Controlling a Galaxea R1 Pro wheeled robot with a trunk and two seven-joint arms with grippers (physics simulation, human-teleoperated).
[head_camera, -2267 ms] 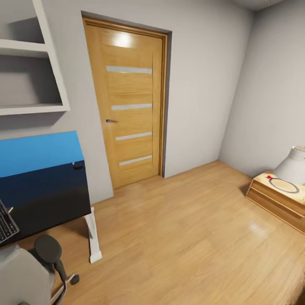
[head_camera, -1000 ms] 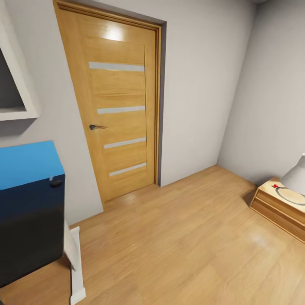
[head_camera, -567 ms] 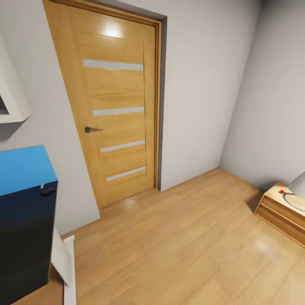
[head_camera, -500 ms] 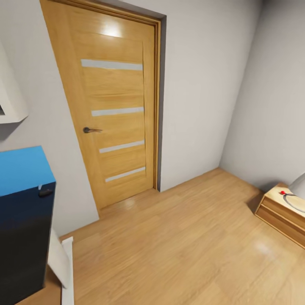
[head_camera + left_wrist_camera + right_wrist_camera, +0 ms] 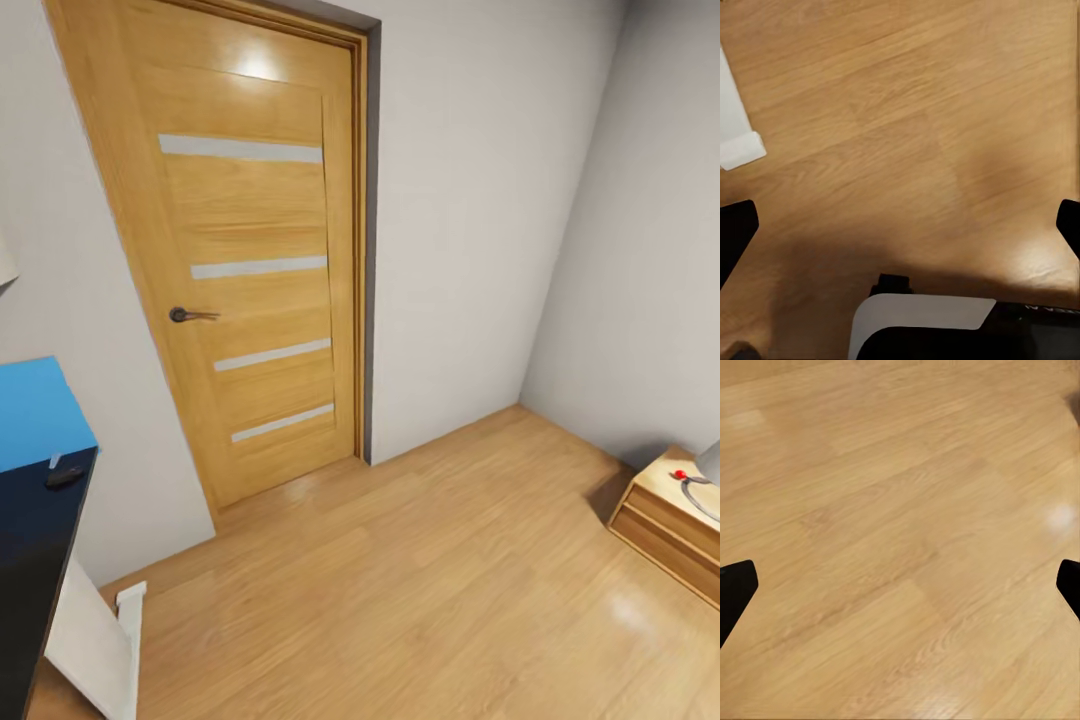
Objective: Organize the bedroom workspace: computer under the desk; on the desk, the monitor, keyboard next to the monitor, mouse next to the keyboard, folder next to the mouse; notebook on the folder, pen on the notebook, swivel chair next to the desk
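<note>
Desk (image 5: 35,520) corner at left edge, mouse (image 5: 64,476) near its rim. Wide bare wood floor (image 5: 430,580) ahead, closed door (image 5: 245,250) beyond. Left gripper (image 5: 900,225) and right gripper (image 5: 900,585) fingers spread apart, empty. No legible writing.

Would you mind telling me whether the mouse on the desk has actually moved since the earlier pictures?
No. The mouse keeps its spot at the desk's back corner below the blue panel; the camera has moved forward, shifting the desk and door leftward in view.

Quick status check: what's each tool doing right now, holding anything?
Left tool: open, fingers wide apart, empty, over the wooden floor.
Right tool: open, fingers wide apart, empty, over the floor.
</note>
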